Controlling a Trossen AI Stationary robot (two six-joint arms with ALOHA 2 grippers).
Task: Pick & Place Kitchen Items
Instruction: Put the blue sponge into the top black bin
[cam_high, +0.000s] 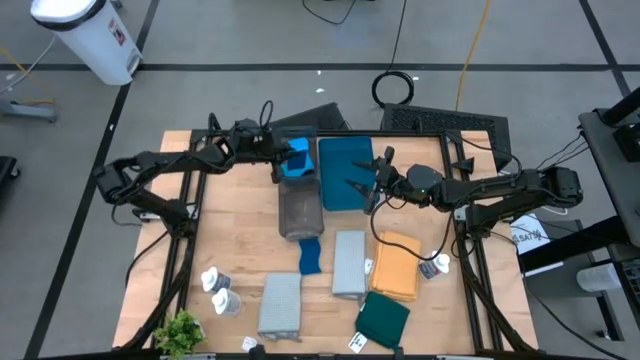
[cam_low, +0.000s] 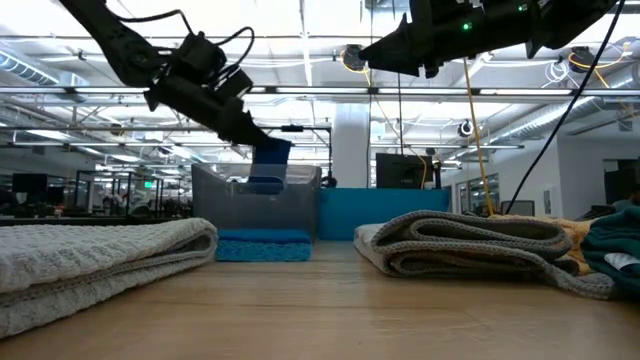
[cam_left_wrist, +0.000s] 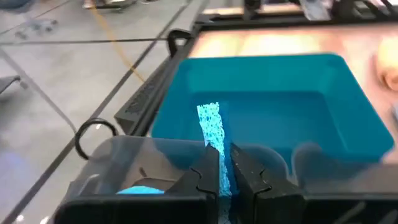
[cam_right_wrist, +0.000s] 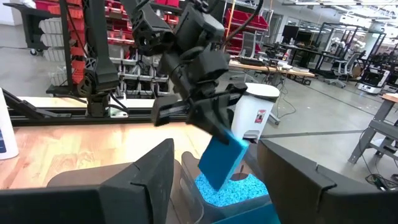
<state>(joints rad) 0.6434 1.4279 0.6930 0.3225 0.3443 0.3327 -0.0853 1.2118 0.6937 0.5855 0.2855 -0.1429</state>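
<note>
My left gripper (cam_high: 283, 157) is shut on a bright-blue sponge (cam_high: 298, 158), which hangs over the far end of the clear grey tray (cam_high: 300, 212). In the low view the sponge (cam_low: 270, 165) dangles above the tray's wall (cam_low: 230, 200). A second blue sponge (cam_right_wrist: 239, 186) lies inside that tray. My right gripper (cam_high: 368, 185) hovers open and level over the teal tray (cam_high: 345, 172), touching nothing. Another blue sponge (cam_low: 263, 245) lies flat on the table in front of the grey tray. My left gripper pinches the sponge's upper end (cam_left_wrist: 214, 163) between its two fingers, on the two broad faces. The fingers come slanting down from the table's left. The sponge hangs tilted below the fingers (cam_right_wrist: 208, 115), clear of the tray and the sponge beneath.
Along the near half of the table lie folded cloths: two grey (cam_high: 280, 305) (cam_high: 349, 262), an orange (cam_high: 397, 265) and a dark teal (cam_high: 383, 318). White bottles stand at the near left (cam_high: 215, 285) and right (cam_high: 437, 265). A small plant (cam_high: 180, 330) sits at the near left corner.
</note>
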